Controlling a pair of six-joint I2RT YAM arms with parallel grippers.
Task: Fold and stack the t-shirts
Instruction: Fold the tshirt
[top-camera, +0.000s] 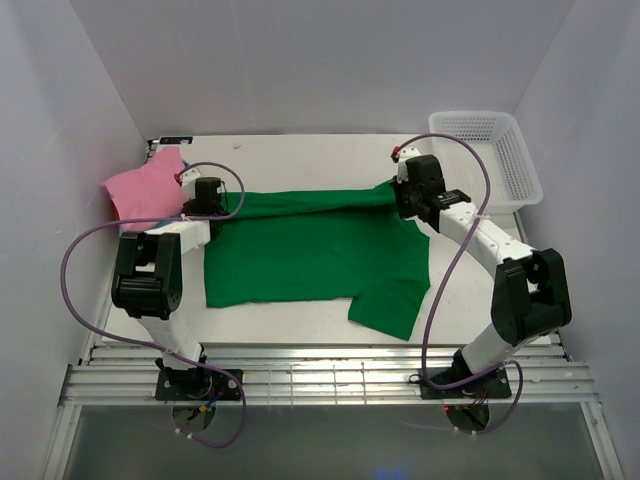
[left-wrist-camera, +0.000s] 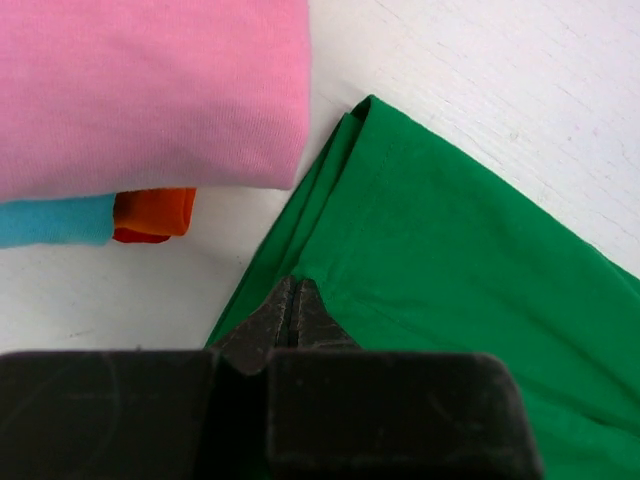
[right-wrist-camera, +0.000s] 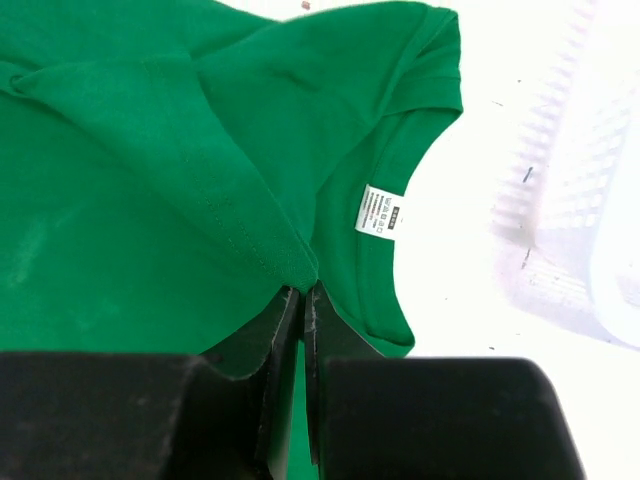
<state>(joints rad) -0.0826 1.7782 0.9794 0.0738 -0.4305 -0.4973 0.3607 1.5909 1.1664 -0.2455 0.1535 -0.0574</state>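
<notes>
- The green shirt (top-camera: 310, 250) is soft, matt knit cloth with stitched hems.
- The pink shirt (left-wrist-camera: 150, 90) is matt cloth in a fine knit.
- The basket (top-camera: 525, 170) is white plastic mesh.
- The tabletop (left-wrist-camera: 480, 70) is white, matt and faintly scuffed.
- The jaws are matt black and smooth.

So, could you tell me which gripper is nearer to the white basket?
Right. The right gripper pinches the green t-shirt a short way from the basket; the left gripper grips the shirt's far end, across the table by the pink folded shirt.
</notes>
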